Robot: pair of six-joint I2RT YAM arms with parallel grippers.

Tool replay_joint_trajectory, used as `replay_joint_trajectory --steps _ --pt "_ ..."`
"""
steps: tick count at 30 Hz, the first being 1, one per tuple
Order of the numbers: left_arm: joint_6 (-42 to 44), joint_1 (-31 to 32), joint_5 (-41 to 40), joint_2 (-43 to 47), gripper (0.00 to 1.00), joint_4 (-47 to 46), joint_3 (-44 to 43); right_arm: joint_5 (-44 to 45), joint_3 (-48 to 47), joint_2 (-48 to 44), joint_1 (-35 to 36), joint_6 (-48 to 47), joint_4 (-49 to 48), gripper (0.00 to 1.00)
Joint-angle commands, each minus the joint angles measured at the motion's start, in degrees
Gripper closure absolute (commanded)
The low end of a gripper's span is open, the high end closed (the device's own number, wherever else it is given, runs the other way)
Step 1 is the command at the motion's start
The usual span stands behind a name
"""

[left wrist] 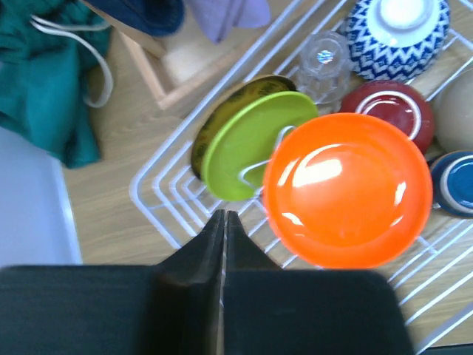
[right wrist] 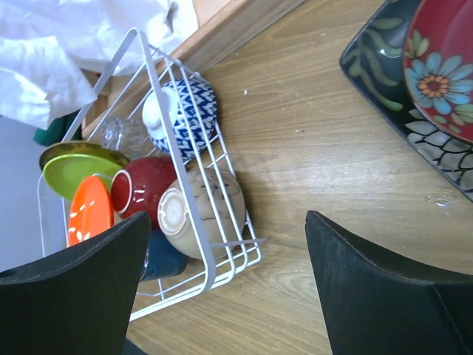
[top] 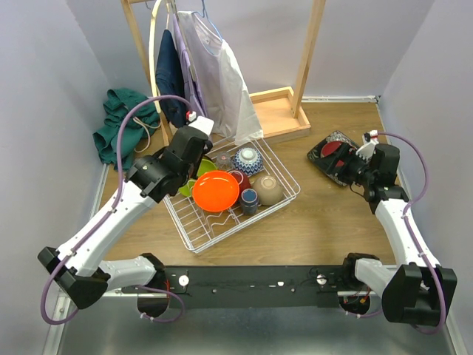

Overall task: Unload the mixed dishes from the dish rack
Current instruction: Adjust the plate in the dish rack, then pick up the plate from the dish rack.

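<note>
The white wire dish rack (top: pixel 194 235) holds an orange plate (top: pixel 216 191), a lime-yellow plate (left wrist: pixel 247 144), a blue-white bowl (top: pixel 248 160), a red bowl (left wrist: pixel 392 109), a tan bowl (top: pixel 269 190), a small blue cup (top: pixel 250 200) and a clear glass (left wrist: pixel 323 63). A black square plate (top: pixel 330 164) with a red patterned plate (right wrist: pixel 442 70) on it lies on the table to the right. My left gripper (left wrist: pixel 223 216) is shut and empty above the rack's left edge. My right gripper (right wrist: pixel 229 225) is open and empty over the table right of the rack.
A wooden clothes stand (top: pixel 301 70) with hanging garments stands behind the rack. A green cloth (top: pixel 122 126) lies at the far left. Grey walls close in both sides.
</note>
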State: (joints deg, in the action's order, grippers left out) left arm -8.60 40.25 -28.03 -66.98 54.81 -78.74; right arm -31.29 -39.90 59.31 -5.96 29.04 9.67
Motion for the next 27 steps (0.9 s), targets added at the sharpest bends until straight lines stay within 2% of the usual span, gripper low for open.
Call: replay_joint_trajectory --steps 1,2,3,6,12,17,23,27 --pt "-9.58 -1.92 6.31 0.18 0.73 -3.73 6.57 -4.22 1.22 -1.47 0.33 -0.47 -0.80 0.08" --pt "-11.42 -2.89 7.89 0.88 0.66 -6.27 8.15 -4.22 1.40 -1.65 0.42 -0.39 -0.71 0.08" --pt "-14.14 -6.03 12.78 1.15 0.57 -7.68 11.47 -4.31 1.66 -1.83 0.42 -0.30 -0.71 0.08" --pt "-18.54 -12.53 21.49 3.52 0.48 -13.92 18.50 -5.01 2.54 -2.27 0.51 -0.03 -0.36 0.08" --pt "-27.16 -18.53 29.51 7.21 0.35 -23.33 28.88 -5.89 3.95 -3.23 0.68 0.05 0.52 0.08" --pt "-32.52 -21.52 37.15 6.16 0.36 -30.44 34.87 -6.15 4.57 -3.67 0.77 -0.03 0.79 0.08" --pt "-35.61 -22.93 36.82 5.63 0.42 -33.88 39.45 -6.24 4.74 -3.76 0.86 -0.39 1.05 0.08" --pt "-36.49 -23.72 36.20 6.16 0.51 -34.59 41.21 -6.15 5.09 -3.85 1.03 -0.38 0.79 0.08"
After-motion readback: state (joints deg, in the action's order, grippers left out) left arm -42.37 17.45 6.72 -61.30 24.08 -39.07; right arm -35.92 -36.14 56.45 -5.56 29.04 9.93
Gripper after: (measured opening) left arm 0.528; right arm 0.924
